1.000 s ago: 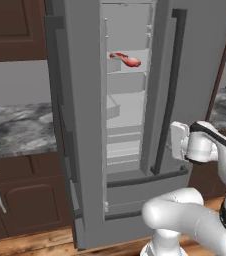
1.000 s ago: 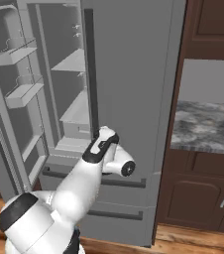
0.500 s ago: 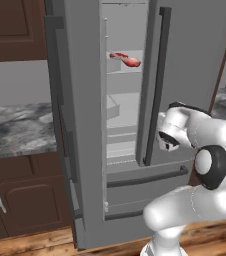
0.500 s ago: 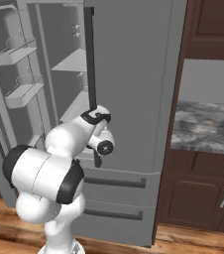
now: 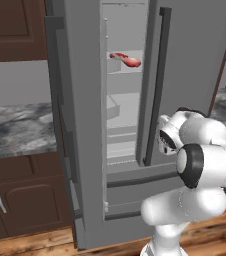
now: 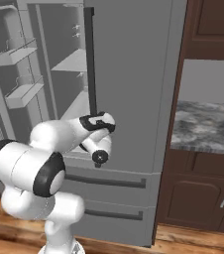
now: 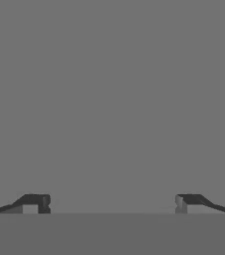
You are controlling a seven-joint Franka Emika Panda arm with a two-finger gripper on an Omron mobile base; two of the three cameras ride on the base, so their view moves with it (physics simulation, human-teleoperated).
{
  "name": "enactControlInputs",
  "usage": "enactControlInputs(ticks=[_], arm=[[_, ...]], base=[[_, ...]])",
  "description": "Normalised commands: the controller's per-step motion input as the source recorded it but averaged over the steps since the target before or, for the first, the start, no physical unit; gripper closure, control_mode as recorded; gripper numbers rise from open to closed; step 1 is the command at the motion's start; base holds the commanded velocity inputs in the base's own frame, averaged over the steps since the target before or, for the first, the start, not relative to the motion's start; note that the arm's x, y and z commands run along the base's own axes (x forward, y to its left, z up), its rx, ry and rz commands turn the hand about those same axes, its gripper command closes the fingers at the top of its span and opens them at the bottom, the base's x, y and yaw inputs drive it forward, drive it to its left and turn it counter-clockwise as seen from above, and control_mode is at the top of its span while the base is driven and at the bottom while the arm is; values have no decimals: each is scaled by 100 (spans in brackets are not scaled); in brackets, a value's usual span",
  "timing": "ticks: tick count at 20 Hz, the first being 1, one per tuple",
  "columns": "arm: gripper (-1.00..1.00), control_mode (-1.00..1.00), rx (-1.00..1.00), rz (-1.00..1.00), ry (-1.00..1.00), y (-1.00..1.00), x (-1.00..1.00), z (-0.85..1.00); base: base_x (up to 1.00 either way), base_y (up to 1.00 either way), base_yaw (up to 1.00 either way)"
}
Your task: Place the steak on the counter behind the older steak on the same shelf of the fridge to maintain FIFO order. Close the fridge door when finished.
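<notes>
Standing with its left door swung wide and its right door nearly closed, the fridge [image 5: 195, 75] is showing a narrow strip of its light-grey interior in the left base view. Through that gap the steaks are lying on the shelf [image 5: 127, 70] high in the compartment: one red slab [image 5: 119, 56] is sitting toward the left, and a pinker piece with a pale edge [image 5: 133, 62] is lying just beside it toward the right, the two touching or overlapping — which one is farther back cannot be told from this angle. The marbled counter [image 5: 15, 132] is stretching away to the left of the fridge over dark brown cabinets [image 5: 20, 200].

The arm is folding up close in front of the right door, its wrist sitting beside the lower part of the door's dark vertical handle [image 5: 155, 85]. In the right base view the same handle [image 6: 90, 59] is running down to just above the hand, and the open left door's bins [image 6: 22, 94] are showing at the left.

In the hand view the gripper [image 7: 112, 203] is facing a flat grey surface at very close range; its two dark fingertips [image 7: 35, 203] are standing far apart at the bottom edge, with nothing between them.
</notes>
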Motion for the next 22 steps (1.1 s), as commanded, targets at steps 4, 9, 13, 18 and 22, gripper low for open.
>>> enactControlInputs(ticks=[4, 9, 13, 18, 22], arm=[[-100, -100, 6, -20, 0, -83, -63, 41], [-100, -100, 4, -15, 0, -50, -76, 64], [-100, -100, 0, -3, 0, -1, -100, 91], [-100, -100, -3, 0, 0, 0, -99, 100], [-100, -100, -9, 0, 0, 0, -92, 100]], base=[[0, 0, 0], [0, 0, 0], [0, 0, 0], [0, 0, 0], [0, 0, 0]])
